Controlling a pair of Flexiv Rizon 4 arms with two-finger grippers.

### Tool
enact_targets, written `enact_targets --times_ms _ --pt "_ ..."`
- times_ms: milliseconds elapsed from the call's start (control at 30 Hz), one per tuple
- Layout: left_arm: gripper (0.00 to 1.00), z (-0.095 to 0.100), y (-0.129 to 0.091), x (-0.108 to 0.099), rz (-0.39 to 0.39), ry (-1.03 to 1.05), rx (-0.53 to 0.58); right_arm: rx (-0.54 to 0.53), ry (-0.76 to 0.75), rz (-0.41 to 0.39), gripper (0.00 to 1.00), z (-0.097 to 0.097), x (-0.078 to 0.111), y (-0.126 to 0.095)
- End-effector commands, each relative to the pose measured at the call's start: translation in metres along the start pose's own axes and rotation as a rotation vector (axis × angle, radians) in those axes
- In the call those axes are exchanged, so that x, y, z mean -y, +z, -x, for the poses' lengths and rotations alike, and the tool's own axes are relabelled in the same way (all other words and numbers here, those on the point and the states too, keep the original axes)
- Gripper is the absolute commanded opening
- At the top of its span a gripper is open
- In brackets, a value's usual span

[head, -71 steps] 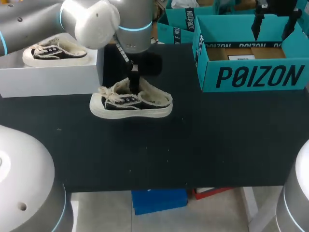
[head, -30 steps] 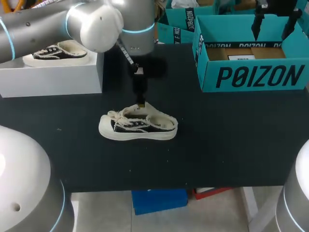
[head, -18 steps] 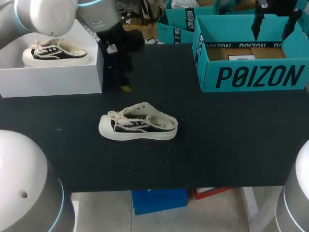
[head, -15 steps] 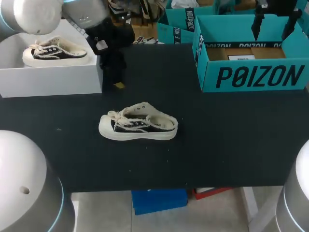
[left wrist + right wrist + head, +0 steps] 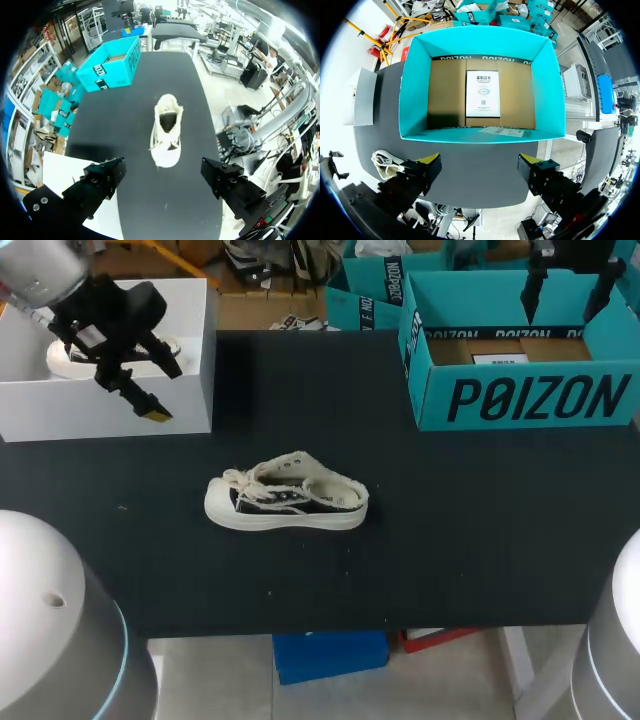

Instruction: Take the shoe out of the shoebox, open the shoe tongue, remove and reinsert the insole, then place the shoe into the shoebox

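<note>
Progress: shoe [image 5: 287, 495] is out of the shoebox [image 5: 520, 400] and sits sole-down on the desk [image 5: 470, 540], so step one looks done.
Remaining: by my read, tongue opening, insole out and back in, and return to the box. No loose insole shows on the desk. Tongue state is too small to tell.
Shoe position: mid-desk, toe toward my left and heel toward my right, well apart from the shoebox at the far right.
Shoebox: top open, with a paper sheet on its cardboard floor and no shoe inside.
Left tool [image 5: 163, 390]: fingers spread wide, holding nothing. It hangs over the front wall of the white box [image 5: 100, 415] at the desk's far left.
Shoe vs left tool: in the left wrist view the shoe lies ahead of the tool, lined up with the gap between the fingers. Toe end is nearest, well apart, no contact.
Right tool [image 5: 479, 167]: fingers wide and empty, hanging above the shoebox. The shoe sits off beside one finger, well apart.
Second shoe [image 5: 60, 360]: in the white box, mostly hidden by the left arm.
</note>
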State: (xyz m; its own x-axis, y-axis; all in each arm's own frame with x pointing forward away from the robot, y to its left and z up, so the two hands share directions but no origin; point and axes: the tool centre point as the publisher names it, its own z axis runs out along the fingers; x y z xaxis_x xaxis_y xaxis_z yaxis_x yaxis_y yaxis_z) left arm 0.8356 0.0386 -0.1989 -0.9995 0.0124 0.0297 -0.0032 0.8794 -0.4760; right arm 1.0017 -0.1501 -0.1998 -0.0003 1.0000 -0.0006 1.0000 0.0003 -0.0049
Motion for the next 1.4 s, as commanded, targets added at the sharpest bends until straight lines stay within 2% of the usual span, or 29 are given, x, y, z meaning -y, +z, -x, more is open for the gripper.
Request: enact_targets --times_ms 33,300,967,1000,1067,1200,1300,1400 --pt "1.00 -0.005 -0.007 -0.032 -0.214 0.032 0.022 0.000 0.000 -0.001 1.00 0.000 -0.001 0.000" --pt "1.00 -0.007 -0.009 -0.044 -0.240 0.139 -0.029 0.000 0.000 -0.001 1.00 0.000 -0.001 0.000" --pt "1.00 -0.007 -0.009 -0.044 -0.240 0.139 -0.029 0.000 0.000 -0.001 1.00 0.000 -0.001 0.000" --pt "1.00 -0.007 -0.009 -0.044 -0.240 0.139 -0.029 0.009 -0.031 0.003 1.00 -0.004 0.003 0.002" --pt "1.00 -0.007 -0.009 -0.044 -0.240 0.139 -0.029 -0.027 -0.078 0.066 1.00 -0.016 0.018 -0.003" --pt "1.00 -0.007 -0.009 -0.044 -0.240 0.139 -0.029 -0.050 -0.156 0.137 1.00 -0.037 0.053 -0.026" --pt "1.00 -0.007 -0.009 -0.044 -0.240 0.139 -0.029 -0.068 -0.281 0.151 1.00 -0.059 0.080 -0.035" --pt "1.00 -0.007 -0.009 -0.044 -0.240 0.139 -0.029 -0.155 -0.448 0.195 1.00 -0.083 0.104 -0.034"
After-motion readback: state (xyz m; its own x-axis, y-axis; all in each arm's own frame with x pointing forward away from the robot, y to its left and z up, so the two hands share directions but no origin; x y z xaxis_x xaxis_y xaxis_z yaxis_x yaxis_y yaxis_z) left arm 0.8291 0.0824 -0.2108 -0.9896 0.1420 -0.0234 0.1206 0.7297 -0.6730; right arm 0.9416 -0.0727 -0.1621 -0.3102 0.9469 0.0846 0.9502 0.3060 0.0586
